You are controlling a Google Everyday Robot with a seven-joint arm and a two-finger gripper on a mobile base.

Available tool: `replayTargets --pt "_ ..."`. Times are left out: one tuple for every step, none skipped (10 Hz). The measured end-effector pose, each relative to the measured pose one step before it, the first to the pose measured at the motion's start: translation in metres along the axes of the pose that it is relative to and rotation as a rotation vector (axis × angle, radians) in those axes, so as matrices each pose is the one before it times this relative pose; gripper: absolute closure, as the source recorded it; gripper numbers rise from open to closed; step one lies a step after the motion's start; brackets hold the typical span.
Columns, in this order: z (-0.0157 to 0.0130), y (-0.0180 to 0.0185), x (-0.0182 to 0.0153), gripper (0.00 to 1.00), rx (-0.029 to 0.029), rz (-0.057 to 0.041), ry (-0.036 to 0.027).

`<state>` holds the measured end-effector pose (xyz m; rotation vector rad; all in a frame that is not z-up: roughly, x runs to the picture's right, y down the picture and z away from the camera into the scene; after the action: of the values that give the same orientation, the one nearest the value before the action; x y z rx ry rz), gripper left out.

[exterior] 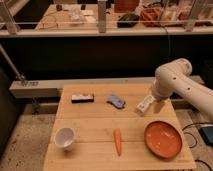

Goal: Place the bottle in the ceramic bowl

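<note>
Reaching in from the right, with the tool (154, 100) low over the back right of the table (95, 150), right at the upper end of the bottle (145, 104). Cannot tell whether clenched on the bottle or released, being masked by the white wrist. Cannot tell either whether resting on the wood or raised just off it; tilted in any case, near the small blue lump (116, 101) and well apart from the black-and-white box (82, 98) further left. Likely bound for the orange-red ceramic bowl (163, 139) toward the front right, hence only a short carry forward. No need to pass the carrot (117, 141) or the white cup (65, 137). Best lifted clear of the rim before lowering.
</note>
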<state>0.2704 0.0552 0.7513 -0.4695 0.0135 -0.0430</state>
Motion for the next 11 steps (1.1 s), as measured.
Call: replayTargets --pt "0.0009 -0.00097 -0.00017 0.2 0.00084 -0.00121 -0.00038" --pt "0.00067 -0.00057 -0.00021 0.2 0.00074 -0.00086 0.0002" --pt "0.00093 -0.00083 -0.0001 0.2 0.00088 -0.00043 0.0001" --pt "0.00104 -0.00083 -0.00024 0.2 0.00114 -0.00096 0.00005" --pt "0.00076 -0.00095 -0.00035 0.2 0.00051 -0.00166 -0.00022" --pt "0.00046 -0.00074 -0.00031 0.2 0.00071 -0.00149 -0.00019" --pt "0.00086 -0.0008 -0.00007 0.2 0.00094 -0.00084 -0.0002" --pt "0.00084 -0.00058 -0.00006 0.2 0.00087 -0.00109 0.00047" --pt "0.00103 -0.00039 -0.00018 0.2 -0.00015 -0.00061 -0.00009" --pt "0.00108 -0.00079 -0.00018 0.2 0.00094 -0.00091 0.00019" --pt "0.0013 -0.0006 -0.00026 0.2 0.00064 -0.00154 -0.00017"
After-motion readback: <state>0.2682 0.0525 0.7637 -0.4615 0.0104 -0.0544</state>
